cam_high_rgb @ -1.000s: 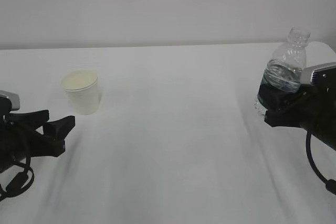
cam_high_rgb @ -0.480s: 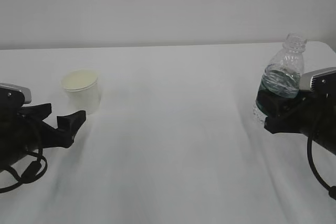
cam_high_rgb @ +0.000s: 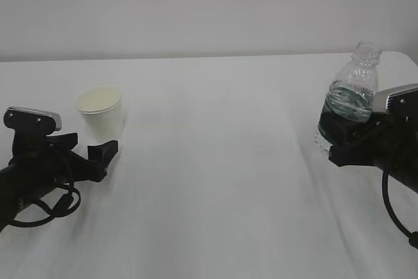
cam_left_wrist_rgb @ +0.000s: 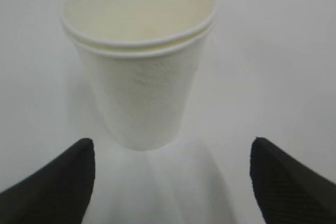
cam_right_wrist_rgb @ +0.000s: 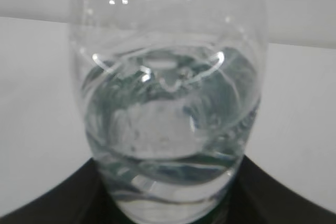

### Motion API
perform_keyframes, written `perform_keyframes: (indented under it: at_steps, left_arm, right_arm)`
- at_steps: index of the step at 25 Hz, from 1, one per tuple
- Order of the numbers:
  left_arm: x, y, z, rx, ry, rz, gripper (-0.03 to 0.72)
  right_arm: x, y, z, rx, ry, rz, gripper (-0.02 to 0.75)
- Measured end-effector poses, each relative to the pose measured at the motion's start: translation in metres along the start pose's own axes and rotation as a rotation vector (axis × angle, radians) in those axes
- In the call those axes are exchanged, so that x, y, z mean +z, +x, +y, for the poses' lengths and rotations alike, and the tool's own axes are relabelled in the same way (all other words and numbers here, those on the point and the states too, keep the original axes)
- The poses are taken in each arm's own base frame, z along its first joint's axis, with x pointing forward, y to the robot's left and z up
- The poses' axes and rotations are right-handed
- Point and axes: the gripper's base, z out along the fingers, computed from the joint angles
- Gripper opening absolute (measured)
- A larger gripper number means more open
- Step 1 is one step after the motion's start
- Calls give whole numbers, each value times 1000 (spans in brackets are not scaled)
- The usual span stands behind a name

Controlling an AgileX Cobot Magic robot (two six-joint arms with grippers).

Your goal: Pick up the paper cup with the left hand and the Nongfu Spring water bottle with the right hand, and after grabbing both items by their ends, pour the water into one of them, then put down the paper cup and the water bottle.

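White cloth, faintly creased, covers the table (cam_high_rgb: 215,161) across the whole lower frame of the exterior view; behind it a plain pale wall (cam_high_rgb: 209,4) fills the upper third, meeting the table edge along a straight horizontal line. The paper cup (cam_high_rgb: 100,114) stands upright at left of centre, white outside, cream-yellow inside, rolled rim doubled as seen in the left wrist view (cam_left_wrist_rgb: 139,56); nothing can be made out inside it. The left hand (cam_high_rgb: 81,155) lies low at lower left of the frame, grey cap on top, cable looped beneath, its jaws spread wide; one black fingertip (cam_high_rgb: 104,150) sits just beside the cup's base. In the left wrist view the two dark fingertips (cam_left_wrist_rgb: 50,182) occupy the lower corners with the cup centred between and beyond them, clear gaps on both sides, no contact visible. The Nongfu Spring water bottle (cam_high_rgb: 349,96) is at right of frame, uncapped, leaning slightly with its neck toward the upper right, dark green label partly hidden. The right hand (cam_high_rgb: 356,138) grips it around the lower body, jaws closed against the plastic. The right wrist view shows the bottle's clear body (cam_right_wrist_rgb: 168,103) filling the frame, the water (cam_right_wrist_rgb: 168,140) sitting in its lower part, black gripper surfaces at both bottom corners
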Motion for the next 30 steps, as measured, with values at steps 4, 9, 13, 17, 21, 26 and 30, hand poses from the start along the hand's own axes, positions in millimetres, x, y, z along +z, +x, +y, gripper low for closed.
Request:
perform_keyframes:
  at_steps: [4, 9, 13, 17, 21, 26, 30]
  left_arm:
    - [9, -2, 0, 1, 1, -17, 690]
    - [21, 1, 1, 2, 3, -21, 690]
    - [27, -3, 2, 4, 5, -41, 689]
    - [33, -9, 2, 5, 5, -70, 685]
    - [40, -10, 3, 0, -5, -83, 684]
    - [51, -3, 5, -4, -12, -75, 683]
    - [58, -2, 5, 0, -6, -82, 683]
  right_arm:
    - [0, 0, 0, 0, 0, 0, 376]
    - [0, 0, 0, 0, 0, 0, 375]
    - [0, 0, 0, 0, 0, 0, 375]
    - [0, 0, 0, -1, -2, 0, 375]
    - [0, 0, 0, -1, -2, 0, 375]
    - [0, 0, 0, -3, -2, 0, 375]
    - [0, 0, 0, -5, -2, 0, 375]
